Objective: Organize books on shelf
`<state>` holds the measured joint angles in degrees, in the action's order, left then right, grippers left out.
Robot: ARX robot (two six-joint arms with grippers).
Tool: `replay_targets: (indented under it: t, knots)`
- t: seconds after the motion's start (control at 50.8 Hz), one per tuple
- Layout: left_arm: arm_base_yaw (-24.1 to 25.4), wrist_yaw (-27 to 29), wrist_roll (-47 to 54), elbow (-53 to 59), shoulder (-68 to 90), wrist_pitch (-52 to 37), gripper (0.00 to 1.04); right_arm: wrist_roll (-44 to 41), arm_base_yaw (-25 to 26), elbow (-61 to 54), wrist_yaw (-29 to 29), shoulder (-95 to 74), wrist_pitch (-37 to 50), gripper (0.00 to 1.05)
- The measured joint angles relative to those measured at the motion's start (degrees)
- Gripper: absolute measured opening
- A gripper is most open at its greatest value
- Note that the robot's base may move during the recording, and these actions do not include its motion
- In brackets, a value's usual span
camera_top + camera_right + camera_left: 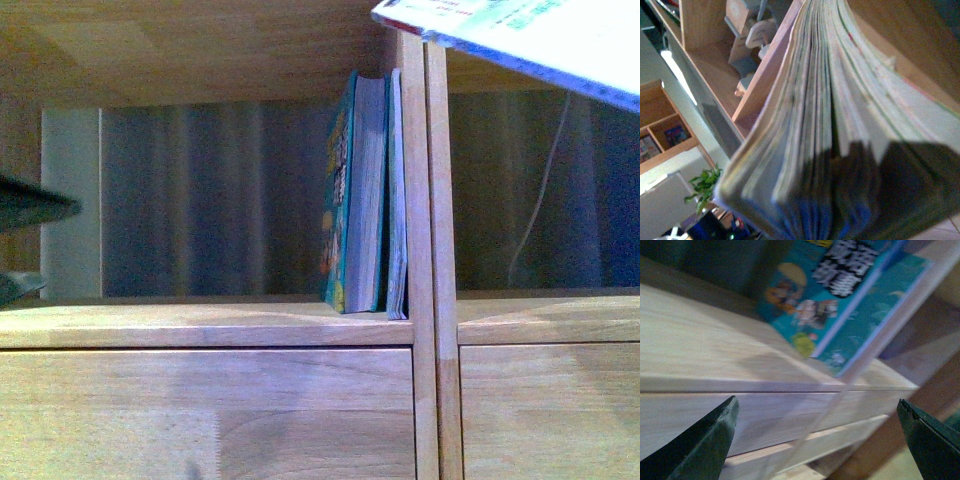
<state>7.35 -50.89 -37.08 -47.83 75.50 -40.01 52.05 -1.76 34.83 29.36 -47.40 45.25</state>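
While the right gripper (855, 192) is clamping the thin book (520, 35) for shelving, the left gripper (817, 407) is gaping wide and empty, with teal books (355, 190) standing just ahead of it against the shelf (200, 325) divider (425, 200).

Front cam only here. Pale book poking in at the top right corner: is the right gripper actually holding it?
Observer: Looks like it. In the right wrist view the pale floppy softcover book fills the frame with fanned page edges, and the dark right gripper laps over its near end.
Operator: Left gripper? I only get dark slivers at my left edge.
Observer: The left gripper is open and holding nothing. It faces the front edge of the light natural-wood shelf.
Operator: Cover of the standing teal book? I see it edge-on.
Observer: The thick teal-covered book has a cartoon illustration and bold dark lettering on its cover.
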Motion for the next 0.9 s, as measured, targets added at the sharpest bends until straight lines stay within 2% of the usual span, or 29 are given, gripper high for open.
replay_targets:
  t: [0.157,0.236,0.334,0.492,0.728,0.905]
  knots:
    - [-4.79,-5.99,-13.51,-2.93,2.32,-10.32,0.97,-3.58,-5.97,0.48,-2.75,-4.61,1.4,0.07]
    - [-7.63,-6.1,-21.44,-4.22,3.52,-16.5,0.97,-4.31,-8.66,1.68,-4.31,-9.03,2.91,0.07]
    - [-9.79,-4.68,-27.78,-5.25,4.52,-18.67,0.97,-3.78,-10.86,3.08,-6.19,-13.03,4.31,0.07]
    - [-12.94,-1.18,-33.59,-6.45,6.25,-19.91,0.97,1.51,-15.93,6.14,-8.81,-18.93,7.67,0.07]
    - [-15.65,0.35,-37.13,-7.34,6.91,-22.12,0.97,7.43,-23.61,8.52,-10.38,-22.34,9.53,0.07]
    - [-16.94,0.33,-38.18,-7.34,6.88,-24.74,0.97,9.77,-26.62,8.61,-11.06,-23.17,10.97,0.07]
